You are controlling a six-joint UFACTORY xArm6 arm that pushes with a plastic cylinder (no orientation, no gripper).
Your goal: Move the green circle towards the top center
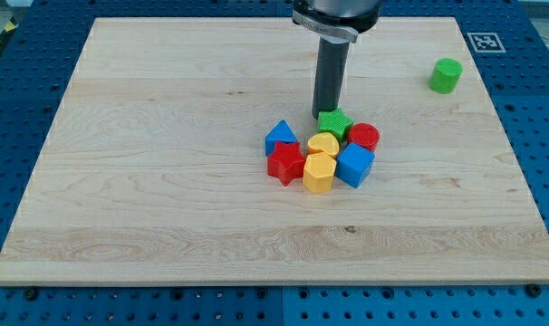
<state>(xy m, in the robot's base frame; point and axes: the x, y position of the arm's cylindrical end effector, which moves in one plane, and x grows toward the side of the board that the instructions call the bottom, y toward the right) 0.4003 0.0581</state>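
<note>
The green circle [446, 75], a short green cylinder, stands alone near the board's right edge, towards the view's top. My tip [324, 114] sits at the top of a cluster of blocks in the middle of the board, touching or just above the green star [334, 123]. The tip is far to the left of the green circle and a little lower in the view.
The cluster holds a blue triangle-like block [280, 138], a red star [285, 162], a yellow heart [323, 144], a yellow hexagon [318, 173], a blue cube [355, 164] and a red cylinder [364, 137]. A fiducial marker [482, 41] sits at the board's top right corner.
</note>
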